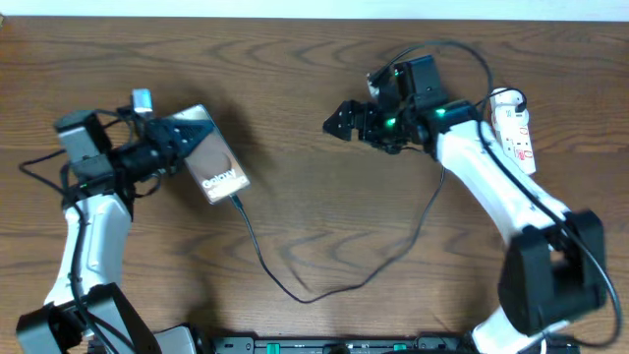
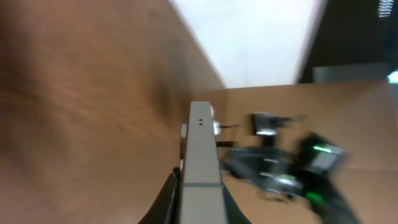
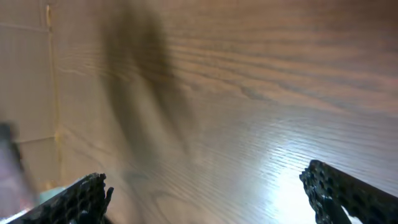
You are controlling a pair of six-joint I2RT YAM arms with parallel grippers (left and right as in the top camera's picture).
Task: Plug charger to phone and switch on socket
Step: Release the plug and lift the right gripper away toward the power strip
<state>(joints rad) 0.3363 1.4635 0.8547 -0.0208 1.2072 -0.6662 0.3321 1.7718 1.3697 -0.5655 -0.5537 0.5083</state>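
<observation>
Phone point(image 1: 218, 169) gripped by left hand point(image 1: 187, 138) to steady it, charger point(image 1: 244, 221) meeting its end; right hand point(image 1: 336, 119) wide, empty, free for socket point(image 1: 516, 128) switch.

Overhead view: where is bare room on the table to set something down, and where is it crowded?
Bare wood lies between the phone and the right arm, above the charger loop, and along the table far edge. Crowded: the right side, where the socket sits beside that arm, and around the phone held in the left jaws.
</observation>
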